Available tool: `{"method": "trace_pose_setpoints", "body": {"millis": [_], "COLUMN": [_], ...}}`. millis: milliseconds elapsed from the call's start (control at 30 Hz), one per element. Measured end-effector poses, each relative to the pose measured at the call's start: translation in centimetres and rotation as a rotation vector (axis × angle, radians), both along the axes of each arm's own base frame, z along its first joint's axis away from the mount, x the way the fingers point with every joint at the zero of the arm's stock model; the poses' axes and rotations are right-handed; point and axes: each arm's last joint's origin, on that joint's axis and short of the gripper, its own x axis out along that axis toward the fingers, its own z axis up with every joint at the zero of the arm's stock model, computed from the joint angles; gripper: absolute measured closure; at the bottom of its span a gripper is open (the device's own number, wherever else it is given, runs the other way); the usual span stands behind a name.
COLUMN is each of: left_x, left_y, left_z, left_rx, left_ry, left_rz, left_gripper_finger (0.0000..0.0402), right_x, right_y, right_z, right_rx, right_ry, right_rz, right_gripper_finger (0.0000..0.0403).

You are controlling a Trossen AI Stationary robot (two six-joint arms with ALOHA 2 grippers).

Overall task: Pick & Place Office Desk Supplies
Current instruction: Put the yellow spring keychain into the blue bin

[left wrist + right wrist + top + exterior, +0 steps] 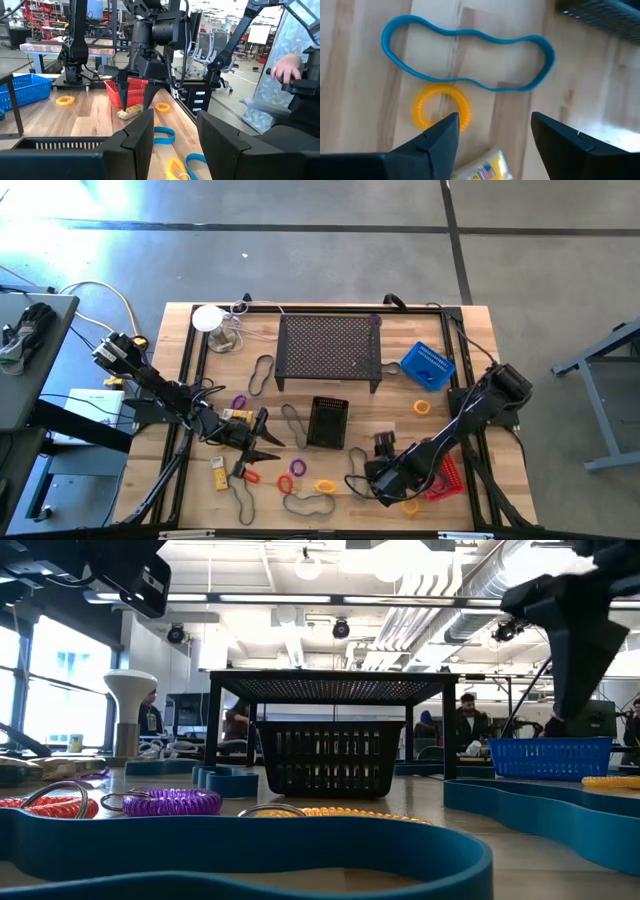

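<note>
My right gripper (136, 104) hangs open, pointing steeply down, near the table's front right. A yellow packet (131, 113) lies flat on the wood just below it. In the right wrist view the packet (481, 170) shows between the two fingers; I see no touch. A yellow ring (441, 111) and a blue rubber-band loop (465, 57) lie beyond it. My left gripper (268, 438) is held level at the front left, open, with nothing between its fingers (135, 140). Coloured rings (296, 468) and another yellow packet (219, 473) lie in front of it.
A black mesh basket (328, 422) stands at the centre, the black perforated stand (330, 350) behind it, a blue basket (428, 365) at the far right, a red basket (447, 477) beside my right gripper. Band loops (310, 503) lie near the front edge. A person's hand (285, 67) shows beyond the table.
</note>
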Motion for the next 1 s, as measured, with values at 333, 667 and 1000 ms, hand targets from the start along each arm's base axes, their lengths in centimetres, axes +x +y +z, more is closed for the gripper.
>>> {"method": "trace_pose_setpoints", "body": {"millis": [333,667,1000], "left_x": [0.0,0.0,0.0], "left_y": [0.0,0.0,0.0], "left_z": [0.0,0.0,0.0], "left_rx": [-0.002,0.007,0.005], "left_ry": [0.0,-0.002,-0.001], "left_rz": [0.0,0.001,0.0], "left_gripper_finger": [0.0257,0.0257,0.0257], "right_x": [0.1,-0.4,-0.3], "right_y": [-1.0,-1.7,-2.0], "right_z": [-2.8,-3.4,-3.3], "right_rx": [0.174,0.165,0.153], "right_ry": [0.022,0.075,0.09], "right_rz": [-0.047,-0.047,0.022], "right_gripper_finger": [0.0168,0.0168,0.0176]}}
